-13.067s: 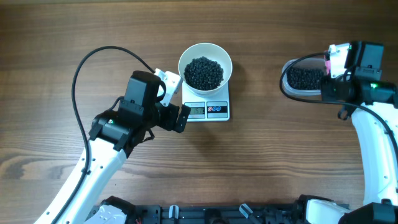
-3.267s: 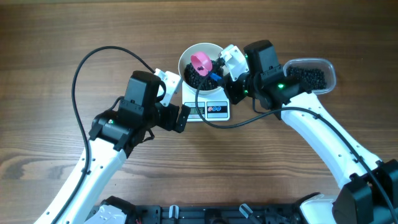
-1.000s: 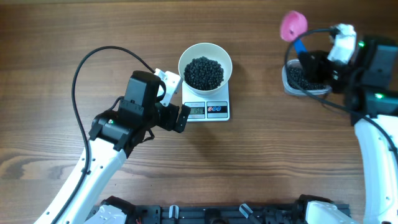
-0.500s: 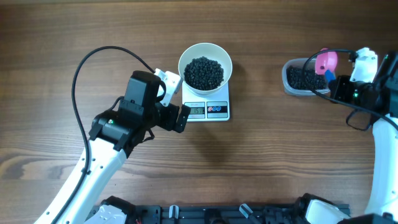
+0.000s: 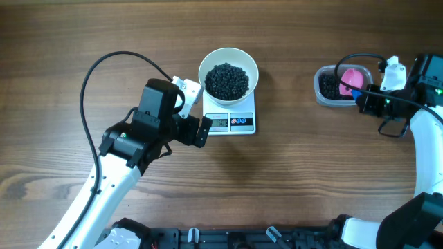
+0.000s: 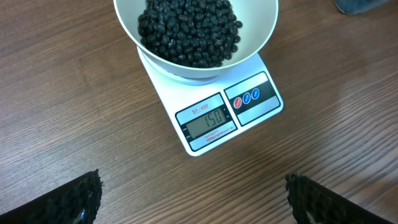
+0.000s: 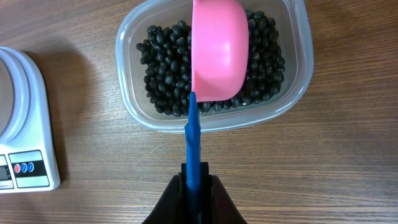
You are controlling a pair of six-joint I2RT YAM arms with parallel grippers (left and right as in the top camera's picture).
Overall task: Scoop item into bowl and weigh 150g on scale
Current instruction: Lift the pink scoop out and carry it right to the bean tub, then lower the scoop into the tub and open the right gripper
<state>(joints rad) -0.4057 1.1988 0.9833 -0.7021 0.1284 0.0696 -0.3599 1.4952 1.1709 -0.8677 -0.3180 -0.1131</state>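
Observation:
The white bowl [image 5: 203,69] sits on the small white scale [image 5: 242,123] and holds a heap of black beans, the item [image 5: 228,81]. In the left wrist view the bowl [image 6: 261,25] is at the top and the scale's display [image 6: 207,118] reads 150. My left gripper [image 5: 196,111] stands open just left of the scale, its fingertips [image 6: 81,199] wide apart over bare wood. My right gripper [image 7: 194,180] is shut on the blue handle of a pink scoop [image 7: 219,50], whose head lies over the beans [image 7: 161,68] in the tub.
A clear plastic tub [image 5: 320,86] with more black beans stands at the far right; its wall [image 7: 132,106] is close to my right gripper [image 5: 365,100]. A black cable [image 5: 90,76] loops over the table left of the bowl. The scale's edge [image 7: 25,124] shows at left.
My right arm has carried the pink scoop from above and behind the tub down into it. The left arm, bowl and scale have not moved.

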